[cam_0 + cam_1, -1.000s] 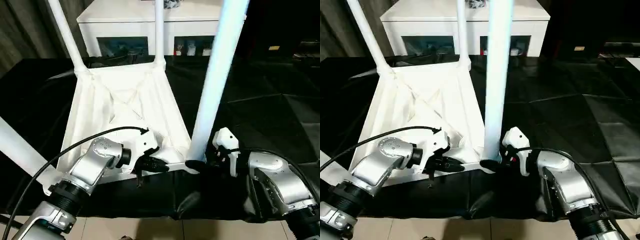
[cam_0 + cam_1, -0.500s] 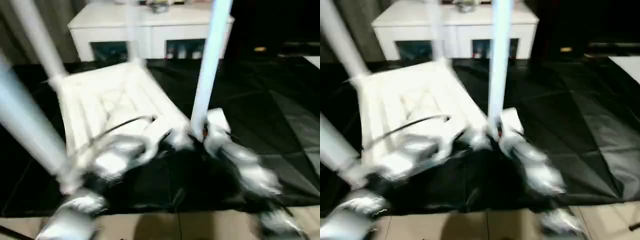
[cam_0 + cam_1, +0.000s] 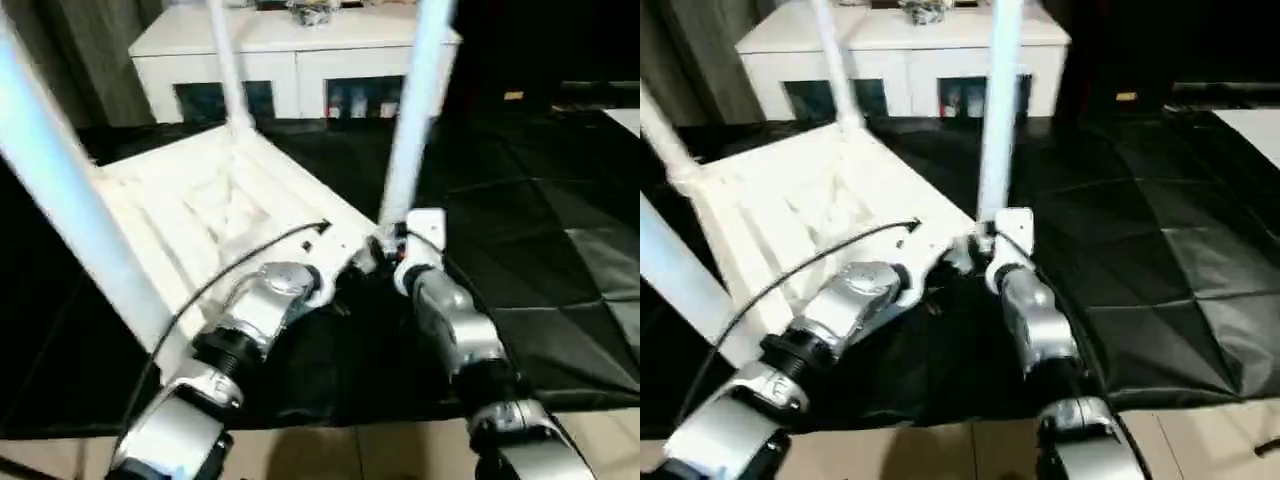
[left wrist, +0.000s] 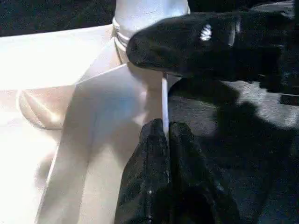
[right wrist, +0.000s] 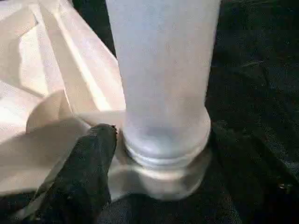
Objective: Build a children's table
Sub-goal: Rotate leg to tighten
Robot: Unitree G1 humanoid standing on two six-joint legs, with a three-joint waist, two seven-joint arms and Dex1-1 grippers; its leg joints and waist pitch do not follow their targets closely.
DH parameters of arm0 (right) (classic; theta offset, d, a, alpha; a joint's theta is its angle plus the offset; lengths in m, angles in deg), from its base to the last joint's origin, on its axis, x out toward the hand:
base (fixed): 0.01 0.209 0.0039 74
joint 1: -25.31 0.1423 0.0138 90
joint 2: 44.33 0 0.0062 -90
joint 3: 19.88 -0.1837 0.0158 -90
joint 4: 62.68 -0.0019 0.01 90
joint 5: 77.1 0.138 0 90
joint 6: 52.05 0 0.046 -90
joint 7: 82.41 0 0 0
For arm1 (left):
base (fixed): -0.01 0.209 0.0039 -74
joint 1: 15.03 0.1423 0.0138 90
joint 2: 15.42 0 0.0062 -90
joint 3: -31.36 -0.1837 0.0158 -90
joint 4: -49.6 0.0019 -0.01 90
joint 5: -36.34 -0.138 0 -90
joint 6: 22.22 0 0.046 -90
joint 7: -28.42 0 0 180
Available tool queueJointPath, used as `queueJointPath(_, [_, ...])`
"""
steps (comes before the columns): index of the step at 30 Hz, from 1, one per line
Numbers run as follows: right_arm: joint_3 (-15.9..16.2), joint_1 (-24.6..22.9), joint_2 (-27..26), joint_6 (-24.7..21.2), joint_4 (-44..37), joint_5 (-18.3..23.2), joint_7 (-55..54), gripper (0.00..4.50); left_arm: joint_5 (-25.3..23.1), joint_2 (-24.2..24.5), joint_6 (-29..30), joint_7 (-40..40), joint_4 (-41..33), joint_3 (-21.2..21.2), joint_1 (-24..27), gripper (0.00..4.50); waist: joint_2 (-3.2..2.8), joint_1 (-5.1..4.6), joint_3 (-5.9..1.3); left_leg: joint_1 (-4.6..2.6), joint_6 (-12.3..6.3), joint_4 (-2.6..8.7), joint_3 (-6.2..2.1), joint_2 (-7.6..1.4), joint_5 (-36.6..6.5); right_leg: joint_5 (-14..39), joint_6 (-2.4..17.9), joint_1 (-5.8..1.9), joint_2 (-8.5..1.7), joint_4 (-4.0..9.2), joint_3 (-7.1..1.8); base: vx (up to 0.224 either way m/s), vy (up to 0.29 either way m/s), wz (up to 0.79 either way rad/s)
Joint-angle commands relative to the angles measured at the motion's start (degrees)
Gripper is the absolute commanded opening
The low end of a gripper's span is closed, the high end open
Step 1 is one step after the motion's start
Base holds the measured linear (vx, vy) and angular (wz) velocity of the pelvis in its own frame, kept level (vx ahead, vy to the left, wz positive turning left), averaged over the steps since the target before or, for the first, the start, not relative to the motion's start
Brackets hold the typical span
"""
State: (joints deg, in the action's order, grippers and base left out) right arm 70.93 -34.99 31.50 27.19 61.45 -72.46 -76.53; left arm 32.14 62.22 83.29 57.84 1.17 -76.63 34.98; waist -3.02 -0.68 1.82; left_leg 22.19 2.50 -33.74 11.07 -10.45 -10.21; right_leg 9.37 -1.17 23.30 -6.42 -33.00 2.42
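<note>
The left claw (image 4: 164, 140), pressed together, is pinching the upturned table's (image 3: 200, 215) thin rim, while the right claw (image 5: 154, 154) is straddling a leg (image 5: 161, 70), spread wide.

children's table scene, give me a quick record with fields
table: white children's table upside down on black cloth, ribbed underside up
legs: rising from corner sockets; near-right leg seated in its socket
left gripper: shut on the thin rim of the top beside that socket
right gripper: at the base of the near-right leg, one finger by the socket; open or shut unclear
background: white low cabinet behind
</note>
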Motion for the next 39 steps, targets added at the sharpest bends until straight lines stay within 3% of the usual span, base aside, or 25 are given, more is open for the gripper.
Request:
queueJointPath(1, [2.03, -1.72, 2.85, -0.87, -6.35, 0.53, 5.33, 3.86, -0.68, 1.81, -2.90, 1.32, -0.15, 0.18, 0.42, 0.00, 0.92, 0.55, -3.08, -0.99, -0.88, 4.81, -1.10, -1.57, -21.97, 21.09, 8.38, -1.69, -1.18, 4.82, -0.71, 0.000, 0.000, 0.00])
queueJointPath(5, [5.11, -6.93, 12.22, -3.85, -17.56, 1.05, 18.77, 4.10, -0.41, 3.98, -4.47, 6.24, -1.56, -0.66, 1.83, 0.00, 0.54, 1.18, -3.15, -0.66, -2.07, 4.81, -1.06, -1.70, -18.98, 16.23, 9.04, -2.39, -1.04, 4.21, -0.83, 0.000, 0.000, 0.00])
queueJointPath(8, [6.03, -9.95, 18.15, -3.68, -22.30, 2.68, 26.89, 4.10, 0.57, 5.51, -4.70, 11.15, -3.07, -1.54, 2.86, 0.00, 0.79, 1.56, -3.22, -0.74, -3.01, 4.56, -0.87, -1.86, -18.30, 14.55, 10.21, -2.57, -1.24, 4.10, -0.99, 0.000, 0.000, 0.00])
queueJointPath(11, [7.23, -13.15, 24.38, -2.43, -26.65, 4.36, 35.50, 4.10, 1.80, 8.26, -6.52, 19.70, -5.86, -3.69, 4.63, 0.00, 0.44, 1.69, -3.35, -0.64, -4.12, 4.35, -0.87, -2.02, -16.27, 10.66, 12.32, -2.66, -1.28, 3.66, -0.98, 0.000, 0.000, 0.00])
queueJointPath(12, [7.23, -13.15, 24.38, -2.43, -26.65, 4.36, 35.50, 4.10, 1.80, 8.26, -6.52, 19.70, -5.86, -3.69, 4.63, 0.00, 0.63, 1.69, -3.31, -0.59, -4.67, 4.32, -0.75, -2.02, -16.18, 10.20, 13.00, -2.75, -1.26, 3.60, -0.98, 0.000, 0.000, 0.00])
queueJointPath(13, [7.53, -14.75, 27.57, -2.38, -28.61, 5.79, 40.22, 4.10, 4.66, 12.30, -5.73, 31.09, -11.90, -6.69, 7.35, 0.00, 0.37, 1.91, -3.44, -0.78, -4.85, 4.23, -0.77, -2.06, -15.64, 9.56, 13.69, -2.68, -1.41, 3.40, -1.00, 0.000, 0.000, 0.00])
queueJointPath(14, [7.56, -15.11, 28.33, -2.50, -29.10, 6.30, 41.51, 4.10, 5.58, 13.78, -4.83, 34.70, -14.13, -7.76, 8.23, 0.00, 0.44, 1.99, -3.54, -0.73, -5.11, 4.27, -0.86, -2.23, -15.15, 8.62, 14.11, -2.94, -1.51, 3.23, -1.02, 0.000, 0.000, 0.00])
queueJointPath(15, [7.56, -15.11, 28.33, -2.50, -29.10, 6.30, 41.51, 4.10, 5.58, 13.78, -4.83, 34.70, -14.13, -7.76, 8.23, 0.00, 0.32, 2.07, -3.41, -0.77, -5.56, 4.30, -0.69, -2.40, -13.84, 7.00, 14.89, -2.75, -1.40, 3.02, -1.13, 0.000, 0.000, 0.00])
queueJointPath(18, [8.12, -15.49, 29.36, -3.36, -30.31, 6.73, 43.67, 4.10, 5.93, 15.22, -4.00, 37.27, -16.03, -8.48, 8.99, 0.00, -0.03, 2.96, -3.15, -2.04, -4.76, 4.20, -0.03, -2.61, -16.06, 7.77, 15.94, -1.81, -0.94, 3.25, -1.23, 0.000, 0.000, 0.00])
queueJointPath(20, [8.75, -15.74, 29.86, -4.18, -31.31, 6.97, 45.15, 4.10, 5.86, 15.56, -3.67, 37.80, -16.39, -8.28, 9.27, 0.00, 0.34, 3.18, -2.91, -1.62, -3.24, 4.63, -0.16, -2.61, -17.80, 11.79, 14.45, -2.24, -1.14, 3.32, -1.22, 0.000, 0.000, 0.00])
queueJointPath(22, [9.37, -15.72, 30.02, -4.44, -31.50, 6.76, 45.81, 4.10, 5.62, 15.94, -3.79, 38.30, -16.52, -8.17, 9.40, 0.00, 0.21, 3.25, -2.81, -1.83, -1.48, 4.85, -0.32, -2.61, -19.85, 14.85, 13.03, -1.93, -1.16, 3.51, -1.37, 0.000, 0.000, 0.00])
queueJointPath(24, [9.98, -15.56, 30.05, -4.20, -31.05, 6.46, 46.53, 4.10, 5.19, 16.07, -4.59, 37.91, -16.23, -7.78, 9.31, 0.00, 0.60, 3.37, -2.85, -1.95, -0.95, 4.81, -0.30, -2.57, -20.39, 15.43, 12.53, -1.84, -1.26, 3.63, -1.52, 0.000, 0.000, 0.00])
queueJointPath(28, [10.58, -15.72, 30.59, -4.40, -31.11, 7.32, 48.65, 4.10, 5.46, 16.77, -4.16, 38.10, -17.39, -7.58, 9.59, 0.00, 0.60, 3.40, -2.84, -1.53, -1.19, 4.81, -0.39, -2.46, -19.43, 16.57, 11.34, -2.02, -1.43, 3.71, -1.52, 0.000, 0.000, 0.00])
queueJointPath(36, [10.84, -14.90, 29.39, -5.21, -28.26, 7.25, 49.23, 3.29, 5.22, 16.91, -3.94, 38.40, -17.19, -7.22, 9.33, 0.00, 0.50, 3.41, -3.19, -1.31, -2.21, 4.44, -0.35, -2.33, -15.83, 11.37, 12.88, -2.31, -1.29, 3.16, -1.35, 0.000, 0.000, 0.00])
queueJointPath(39, [11.15, -14.58, 29.14, -5.47, -27.49, 7.07, 49.59, 2.95, 5.22, 17.08, -3.86, 38.44, -17.17, -7.19, 9.36, 0.00, 0.51, 3.48, -3.13, -1.42, -2.30, 4.46, -0.30, -2.37, -16.27, 12.30, 12.95, -2.29, -1.32, 3.24, -1.34, 0.000, 0.000, 0.00])
